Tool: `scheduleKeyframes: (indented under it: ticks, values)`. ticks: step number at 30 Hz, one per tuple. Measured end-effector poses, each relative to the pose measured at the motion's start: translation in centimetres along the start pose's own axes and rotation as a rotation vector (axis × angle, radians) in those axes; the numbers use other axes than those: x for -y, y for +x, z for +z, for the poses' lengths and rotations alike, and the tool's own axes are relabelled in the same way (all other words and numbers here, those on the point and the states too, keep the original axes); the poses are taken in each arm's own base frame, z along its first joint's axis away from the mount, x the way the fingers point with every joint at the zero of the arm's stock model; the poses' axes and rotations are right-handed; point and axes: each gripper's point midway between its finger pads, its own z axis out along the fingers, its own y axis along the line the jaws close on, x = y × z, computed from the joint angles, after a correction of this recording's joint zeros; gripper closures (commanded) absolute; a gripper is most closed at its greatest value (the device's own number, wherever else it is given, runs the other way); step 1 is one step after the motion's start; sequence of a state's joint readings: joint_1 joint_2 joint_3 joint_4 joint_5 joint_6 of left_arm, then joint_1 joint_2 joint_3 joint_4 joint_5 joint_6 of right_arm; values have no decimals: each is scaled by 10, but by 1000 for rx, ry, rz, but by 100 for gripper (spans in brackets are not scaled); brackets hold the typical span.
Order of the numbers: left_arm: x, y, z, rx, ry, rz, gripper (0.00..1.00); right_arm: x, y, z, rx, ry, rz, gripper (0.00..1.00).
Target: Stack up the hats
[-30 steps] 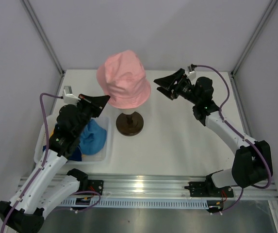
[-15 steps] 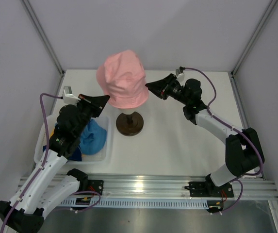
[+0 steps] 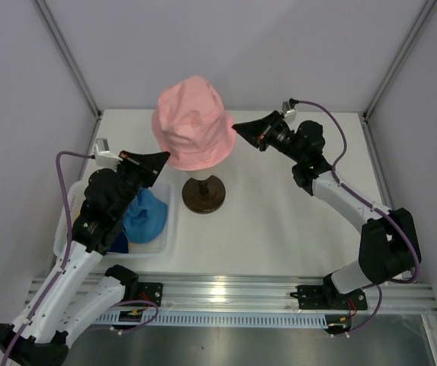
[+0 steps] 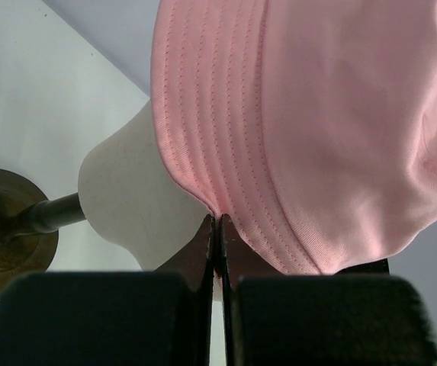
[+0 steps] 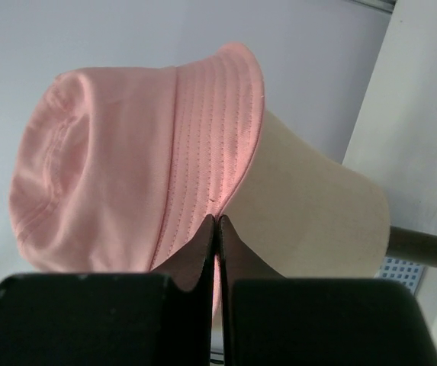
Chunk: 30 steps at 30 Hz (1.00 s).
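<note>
Pinches the brim of the soft pink fabric bucket hat [image 3: 194, 122] in the closed left gripper [image 3: 166, 156]. Clamps the opposite edge likewise — closed right gripper [image 3: 237, 128].

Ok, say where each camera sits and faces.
Top external: above and behind the robot, looking down on the table; left end effector and right end effector flank the pink hat.
Left wrist: on its wrist, looking along its shut end effector at the hat's brim and head form.
Right wrist: likewise, facing the opposite brim past its shut end effector.
Shared: the pink hat, in all three.
</note>
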<state>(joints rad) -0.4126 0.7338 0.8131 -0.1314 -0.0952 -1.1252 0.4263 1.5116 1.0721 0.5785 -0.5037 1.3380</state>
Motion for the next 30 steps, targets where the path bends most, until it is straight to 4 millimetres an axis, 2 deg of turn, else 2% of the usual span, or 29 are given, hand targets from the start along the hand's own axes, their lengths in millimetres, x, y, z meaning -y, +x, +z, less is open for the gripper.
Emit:
scheduleKeyframes:
  ticks: [6,10,16,24,26,30]
  values:
    - [5,-3,-7,7,18,-3,96,-43,-5,-7,17,-67,-47,100]
    - [2,-1,-7,1,4,-1,95,-59,-7,-11,28,-82,-86,100]
    - [1,-3,-6,1,-24,12,94,-54,-9,-11,33,-53,-89,100]
    - [39,-28,-14,51,14,50,94,-26,-9,-18,45,8,-53,100]
    - [47,-36,-18,74,25,49,94,-26,-9,-21,50,17,-53,100]
    - [53,-46,-22,108,14,52,95,-41,-10,-29,75,11,-82,100]
